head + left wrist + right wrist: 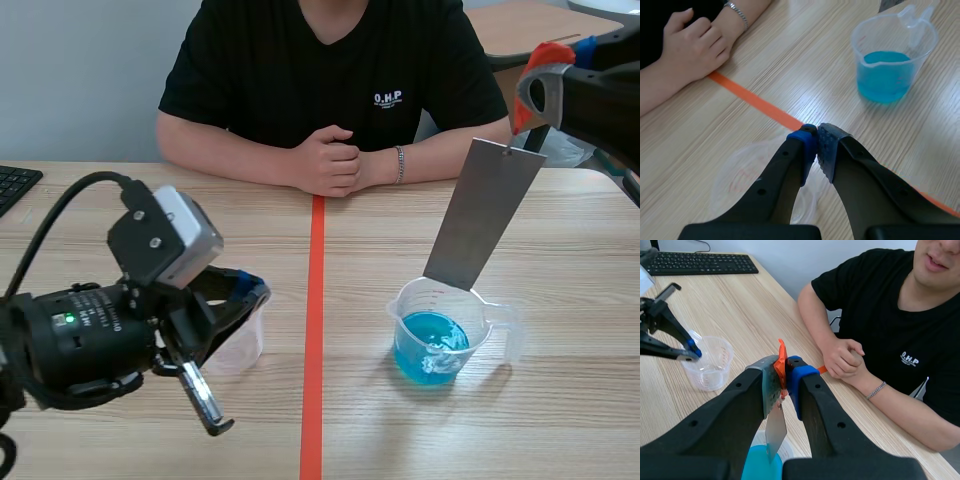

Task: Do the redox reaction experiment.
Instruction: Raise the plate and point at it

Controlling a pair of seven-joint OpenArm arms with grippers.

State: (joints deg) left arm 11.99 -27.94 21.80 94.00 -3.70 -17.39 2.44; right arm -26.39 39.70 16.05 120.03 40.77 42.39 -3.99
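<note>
One firm pinch: left gripper (816, 134) shut on nothing above the empty clear plastic cup (240, 345), right gripper (782, 365) on the orange tag (781, 354) of the grey metal strip (480, 215), which should sink slowly, centred, into the clear beaker of blue liquid (401, 318) beneath

Two clear cups: a blue-filled cup (432, 352) and a seemingly empty cup (245, 342); one metal strip (478, 215); one keyboard (15, 188); one person (330, 60).

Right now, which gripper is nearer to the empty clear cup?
Left. The left gripper is shut on nothing above the empty clear cup. The right gripper is raised across the orange line, above the blue-liquid beaker, holding the metal strip.
</note>
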